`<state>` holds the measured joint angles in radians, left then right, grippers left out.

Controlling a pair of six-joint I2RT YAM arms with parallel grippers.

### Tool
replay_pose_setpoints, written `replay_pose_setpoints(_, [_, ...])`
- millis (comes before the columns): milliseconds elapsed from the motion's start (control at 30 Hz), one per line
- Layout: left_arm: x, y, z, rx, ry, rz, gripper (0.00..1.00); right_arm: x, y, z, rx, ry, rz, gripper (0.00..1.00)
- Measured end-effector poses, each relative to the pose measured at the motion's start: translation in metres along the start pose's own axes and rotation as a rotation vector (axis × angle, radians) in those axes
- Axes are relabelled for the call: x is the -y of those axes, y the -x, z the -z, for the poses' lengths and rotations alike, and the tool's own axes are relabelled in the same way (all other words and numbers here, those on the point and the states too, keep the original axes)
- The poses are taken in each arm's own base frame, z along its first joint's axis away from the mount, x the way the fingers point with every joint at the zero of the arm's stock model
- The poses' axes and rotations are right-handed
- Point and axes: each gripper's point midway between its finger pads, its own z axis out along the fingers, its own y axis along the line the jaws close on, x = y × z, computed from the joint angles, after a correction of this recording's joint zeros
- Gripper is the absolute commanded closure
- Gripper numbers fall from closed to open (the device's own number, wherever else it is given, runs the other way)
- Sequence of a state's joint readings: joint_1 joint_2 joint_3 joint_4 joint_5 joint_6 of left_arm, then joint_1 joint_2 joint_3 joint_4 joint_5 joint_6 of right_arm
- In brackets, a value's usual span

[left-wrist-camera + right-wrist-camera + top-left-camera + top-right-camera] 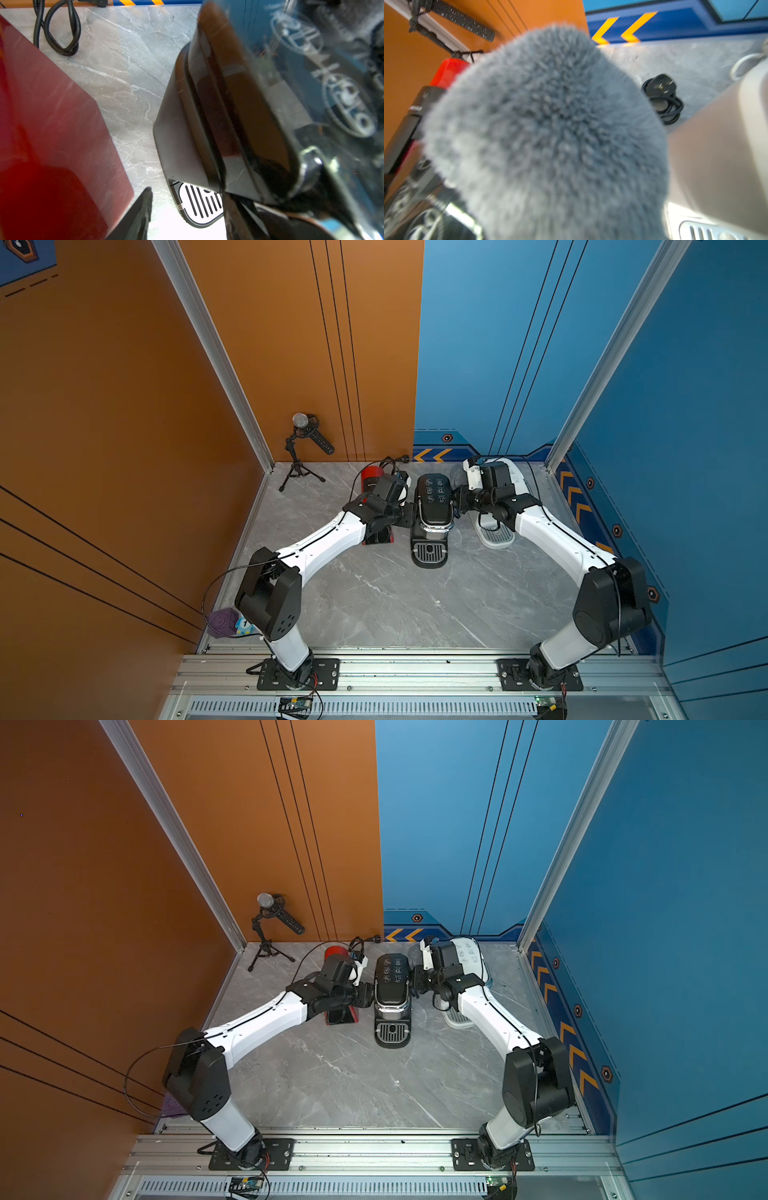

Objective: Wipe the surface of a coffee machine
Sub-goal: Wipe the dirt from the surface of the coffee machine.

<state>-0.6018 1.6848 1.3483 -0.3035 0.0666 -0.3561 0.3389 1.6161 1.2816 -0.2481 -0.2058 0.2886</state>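
The black capsule coffee machine (434,506) stands upright toward the far middle of the grey marble counter (395,605), its drip tray (430,551) facing the near edge. A red machine (370,479) stands just to its left and a white one (496,537) to its right.

The left gripper (405,516) is at the black machine's left flank. In the left wrist view its fingers (141,212) stand partly apart, with bare counter and drip tray between them and nothing clamped.

The right gripper (460,499) is at the machine's right side. Its fingers are hidden behind the fluffy grey cloth (546,135) that fills the right wrist view, so they are probably pinched on it.

The machine looks rigid and fairly heavy, but it may slide on the smooth stone. Its glossy icon panel is slippery and smears easily. Bracing is likely safest on the matte side wall, not on the lid or the chrome trim. The cloth is soft and light, best held bunched.
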Motion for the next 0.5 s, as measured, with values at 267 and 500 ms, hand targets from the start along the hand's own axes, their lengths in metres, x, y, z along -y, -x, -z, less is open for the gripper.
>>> replay_pose_setpoints(267, [0.000,0.000,0.000,0.000,-0.001,0.000,0.45,0.026,-0.078,-0.042,-0.177,-0.045,-0.021,0.77])
replay_pose_setpoints(500, [0.000,0.000,0.000,0.001,0.002,0.002,0.45,0.038,-0.124,-0.060,-0.271,-0.061,-0.032,0.77])
